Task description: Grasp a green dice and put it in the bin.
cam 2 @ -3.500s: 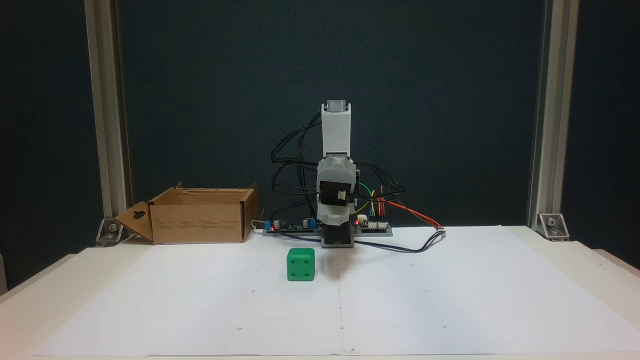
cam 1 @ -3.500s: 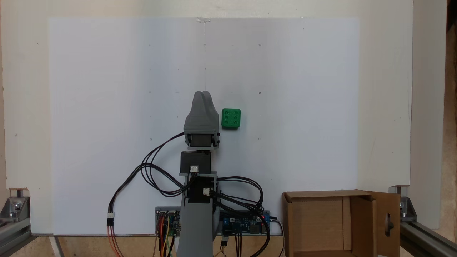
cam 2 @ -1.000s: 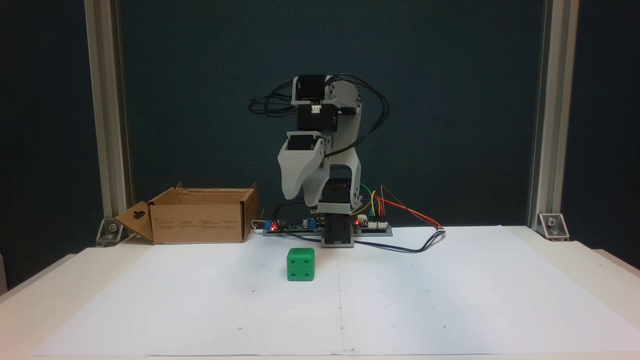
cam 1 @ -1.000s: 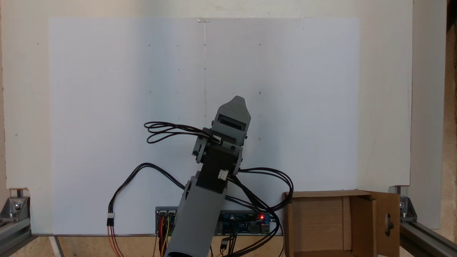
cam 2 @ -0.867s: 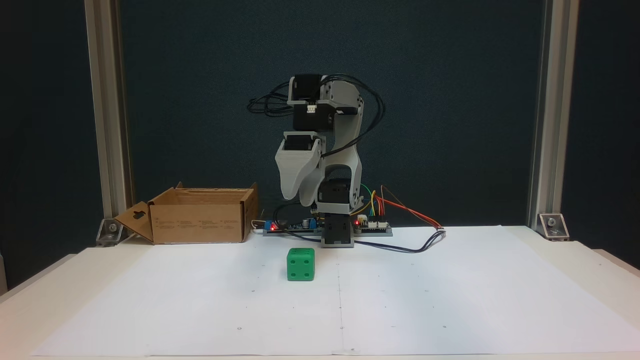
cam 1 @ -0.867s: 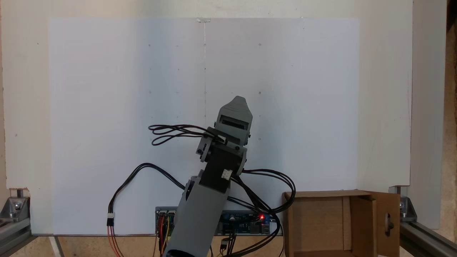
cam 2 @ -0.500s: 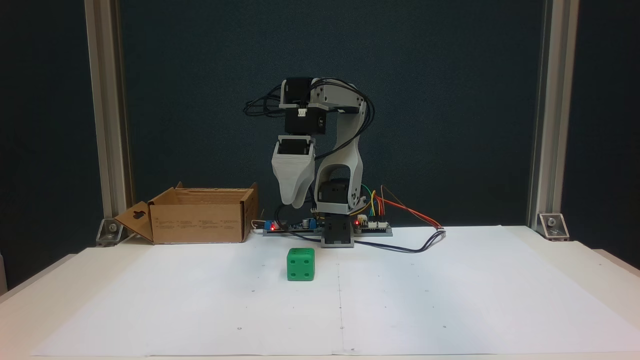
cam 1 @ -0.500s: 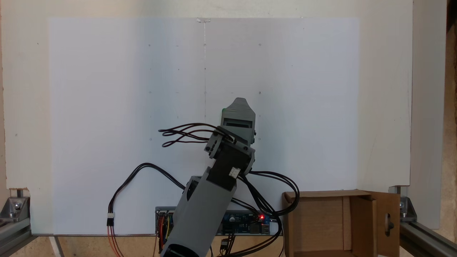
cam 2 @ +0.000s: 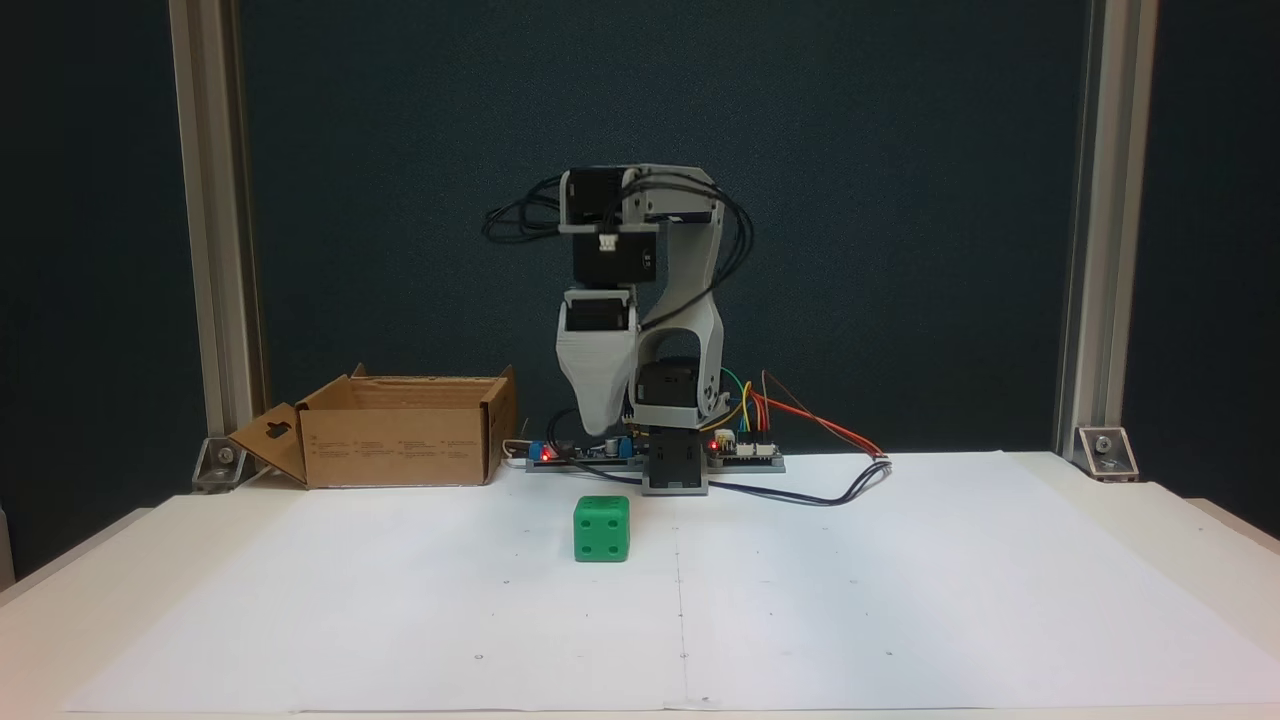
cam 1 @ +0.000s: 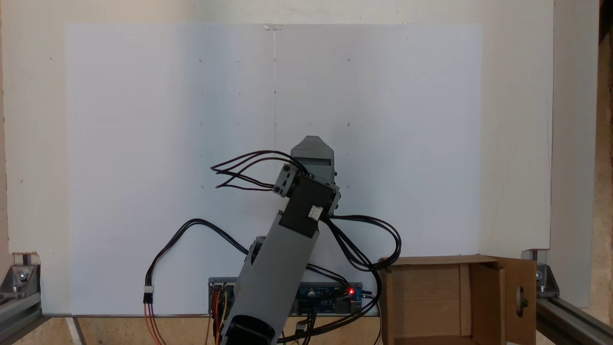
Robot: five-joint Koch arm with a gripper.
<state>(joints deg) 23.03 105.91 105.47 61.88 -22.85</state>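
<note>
The green dice rests on the white paper just in front of the arm's base, with a four-pip face toward the camera. The gripper hangs pointing straight down, above the dice and well clear of it. It tapers to a single tip, so its jaws cannot be told apart. From above, the arm leans over that spot and hides the dice. The bin is an open brown cardboard box at the back left; from above the bin sits at the bottom right, beside the base.
A circuit board with red lights and loose cables lie around the base. Aluminium posts stand at both back corners. The bin's cutout flap sticks outward. White paper covers the table.
The arm has tipped further forward. The gripper has come lower toward the dice and shifted slightly right in the front view. Dice and bin have not moved.
</note>
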